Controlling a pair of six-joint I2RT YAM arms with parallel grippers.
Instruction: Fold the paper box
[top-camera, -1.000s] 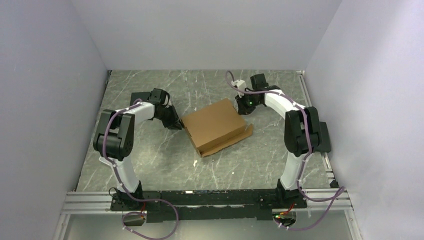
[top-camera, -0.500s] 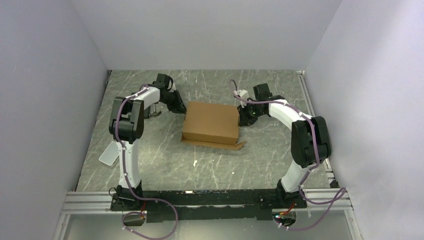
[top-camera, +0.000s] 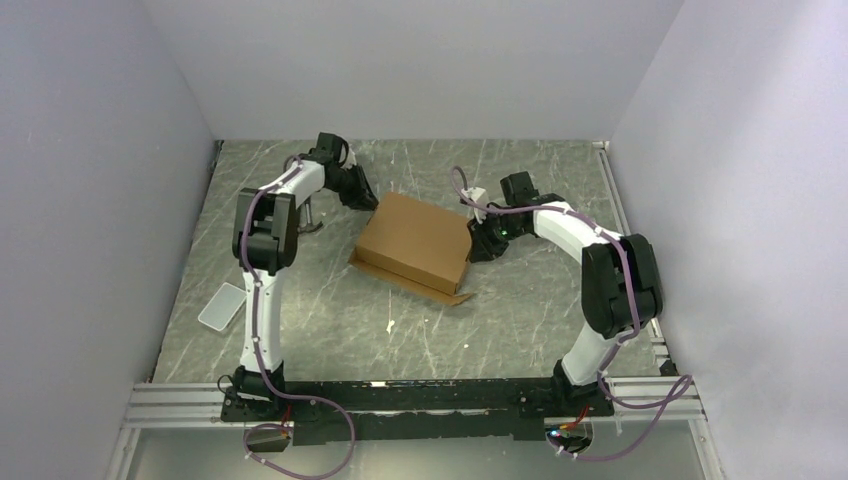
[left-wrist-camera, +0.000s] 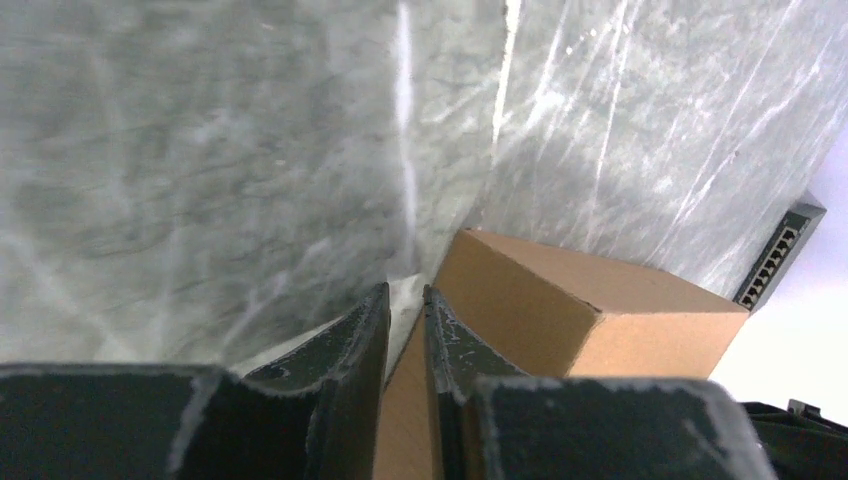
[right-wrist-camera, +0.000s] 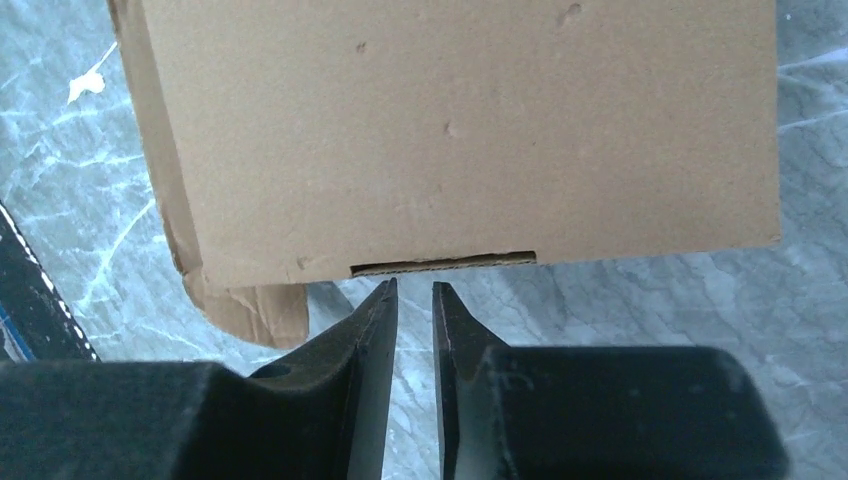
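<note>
Paper box (top-camera: 415, 240) is set closed at centre of worktop (top-camera: 320, 335), long axis approx left-right, right end skewed nearer. Right end effector (right-wrist-camera: 412, 288) is held narrow, empty, just off box's right side. Left end effector (left-wrist-camera: 405, 292), at far-left corner: narrow; grip can't be told.

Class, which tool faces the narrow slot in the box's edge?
The right tool: the slot in the paper box lies just beyond its tips. The left tool is at a box corner instead.

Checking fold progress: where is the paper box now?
In the top view, the paper box lies mid-table between the left gripper and right gripper.
</note>
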